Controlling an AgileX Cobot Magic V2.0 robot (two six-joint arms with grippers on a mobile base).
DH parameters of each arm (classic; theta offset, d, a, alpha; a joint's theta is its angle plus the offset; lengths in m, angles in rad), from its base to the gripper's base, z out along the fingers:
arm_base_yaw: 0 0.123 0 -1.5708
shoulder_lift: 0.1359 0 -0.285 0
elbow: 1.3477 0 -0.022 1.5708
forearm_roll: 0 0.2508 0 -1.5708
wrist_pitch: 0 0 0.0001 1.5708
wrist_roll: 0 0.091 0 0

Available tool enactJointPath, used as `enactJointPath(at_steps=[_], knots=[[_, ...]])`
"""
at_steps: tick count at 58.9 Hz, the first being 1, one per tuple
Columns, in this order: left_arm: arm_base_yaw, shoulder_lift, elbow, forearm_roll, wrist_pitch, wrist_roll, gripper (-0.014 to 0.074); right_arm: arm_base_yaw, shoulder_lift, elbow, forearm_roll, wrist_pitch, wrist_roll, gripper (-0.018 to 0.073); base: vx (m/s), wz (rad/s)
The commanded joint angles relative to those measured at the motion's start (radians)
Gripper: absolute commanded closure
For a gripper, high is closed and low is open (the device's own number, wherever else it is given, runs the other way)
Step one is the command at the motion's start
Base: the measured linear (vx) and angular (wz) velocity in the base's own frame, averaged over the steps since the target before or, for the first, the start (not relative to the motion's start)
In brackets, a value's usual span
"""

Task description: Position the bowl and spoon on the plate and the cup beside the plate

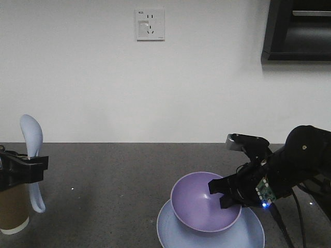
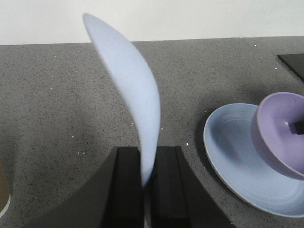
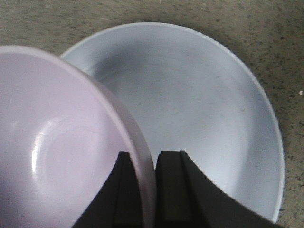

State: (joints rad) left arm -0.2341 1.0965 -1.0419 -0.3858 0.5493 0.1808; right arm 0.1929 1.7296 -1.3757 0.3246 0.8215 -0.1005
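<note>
My right gripper (image 1: 228, 195) (image 3: 148, 159) is shut on the right rim of the lavender bowl (image 1: 202, 200) (image 3: 52, 142), one finger inside and one outside. The bowl hangs tilted over the pale blue plate (image 1: 248, 233) (image 3: 204, 104); whether it touches the plate I cannot tell. At the far left my left gripper (image 1: 37, 168) (image 2: 148, 159) is shut on the pale bluish-white spoon (image 1: 31, 135) (image 2: 130, 90), held upright with its scoop on top, above the tabletop. The brown paper cup (image 1: 13, 209) stands just behind and below that gripper. The left wrist view also shows the plate (image 2: 235, 161) and bowl (image 2: 280, 130) to the right.
The dark speckled tabletop (image 1: 114, 181) runs back to a white wall with a socket (image 1: 150, 24). A black shelf unit (image 1: 297, 31) hangs at the upper right. A flat black edge (image 2: 293, 64) lies at the table's far right in the left wrist view.
</note>
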Motion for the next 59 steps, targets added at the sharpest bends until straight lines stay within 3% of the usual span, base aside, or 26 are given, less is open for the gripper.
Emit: enactJointPath(at_steps=[1, 28, 34, 51, 59], knots=[[-0.003, -0.015, -0.036, -0.025, -0.049, 0.0, 0.0596, -0.001, -0.004, -0.047, -0.036, -0.051, 0.043, 0.0568, 0.0, 0.0], [-0.003, -0.017, -0.036, -0.025, -0.026, -0.001, 0.0596, -0.001, 0.068, -0.047, -0.054, -0.073, 0.057, 0.0532, 0.0, 0.0], [-0.003, -0.017, -0.036, -0.025, -0.026, -0.001, 0.0596, -0.001, 0.068, -0.047, -0.055, -0.067, 0.056, 0.0463, 0.0, 0.0], [-0.003, -0.017, -0.036, -0.025, -0.019, 0.0, 0.0596, -0.001, 0.064, -0.047, -0.055, -0.069, 0.054, 0.0105, 0.0, 0.0], [-0.003, -0.017, -0.036, -0.024, -0.008, 0.0, 0.0596, -0.001, 0.059, -0.047, -0.057, -0.072, 0.054, 0.0001, 0.0, 0.0]])
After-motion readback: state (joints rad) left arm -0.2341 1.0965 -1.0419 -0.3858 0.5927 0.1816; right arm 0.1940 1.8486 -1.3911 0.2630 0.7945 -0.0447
